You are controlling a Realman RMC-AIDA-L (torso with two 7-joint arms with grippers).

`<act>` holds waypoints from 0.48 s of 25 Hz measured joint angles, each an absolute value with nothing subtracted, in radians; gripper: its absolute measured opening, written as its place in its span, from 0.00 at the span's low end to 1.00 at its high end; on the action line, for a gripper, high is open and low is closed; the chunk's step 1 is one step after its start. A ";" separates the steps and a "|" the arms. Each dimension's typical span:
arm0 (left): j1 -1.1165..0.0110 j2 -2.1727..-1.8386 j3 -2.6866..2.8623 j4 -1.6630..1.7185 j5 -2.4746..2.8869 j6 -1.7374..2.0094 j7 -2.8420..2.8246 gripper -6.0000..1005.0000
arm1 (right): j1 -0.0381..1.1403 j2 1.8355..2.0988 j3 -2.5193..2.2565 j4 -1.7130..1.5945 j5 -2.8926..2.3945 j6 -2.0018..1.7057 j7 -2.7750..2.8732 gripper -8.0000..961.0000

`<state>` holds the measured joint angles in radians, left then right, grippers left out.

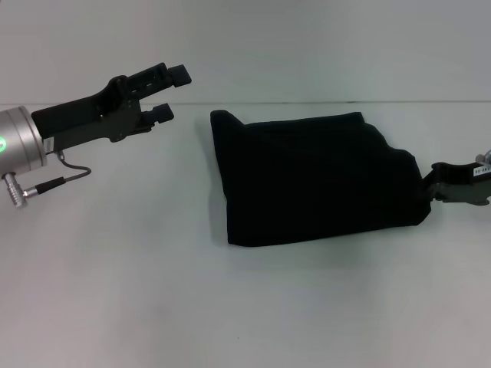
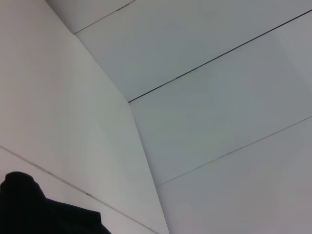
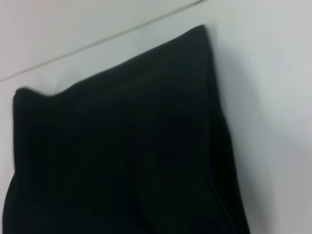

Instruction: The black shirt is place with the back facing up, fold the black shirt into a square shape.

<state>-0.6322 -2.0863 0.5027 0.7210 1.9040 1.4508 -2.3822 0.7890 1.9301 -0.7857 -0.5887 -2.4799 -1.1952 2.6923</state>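
Note:
The black shirt (image 1: 307, 176) lies folded into a rough rectangle on the white table, right of centre in the head view. No lettering shows on the shirt. It fills most of the right wrist view (image 3: 122, 156), and a corner of it shows in the left wrist view (image 2: 29, 209). My left gripper (image 1: 170, 93) is open and empty, raised above the table to the left of the shirt, well apart from it. My right gripper (image 1: 439, 188) is at the shirt's right edge, low on the table, touching the cloth there.
The white table (image 1: 115, 291) runs to a back edge (image 1: 322, 103) against a pale wall. A grey cable (image 1: 54, 182) hangs under the left wrist. White wall panels with dark seams (image 2: 219, 53) fill the left wrist view.

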 joint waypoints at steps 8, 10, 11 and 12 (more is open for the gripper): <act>-0.628 -2.086 0.503 0.721 1.904 1.455 -2.382 0.93 | 0.805 1.877 -0.745 -0.568 -2.477 -1.120 2.711 0.25; -0.628 -2.083 0.505 0.721 1.904 1.472 -2.382 0.93 | 0.799 1.851 -0.686 -0.589 -2.464 -1.122 2.701 0.33; -0.630 -2.080 0.506 0.723 1.911 1.491 -2.384 0.93 | 0.794 1.840 -0.653 -0.603 -2.448 -1.137 2.685 0.35; -0.633 -2.076 0.507 0.724 1.925 1.510 -2.386 0.93 | 0.785 1.830 -0.607 -0.628 -2.415 -1.171 2.660 0.37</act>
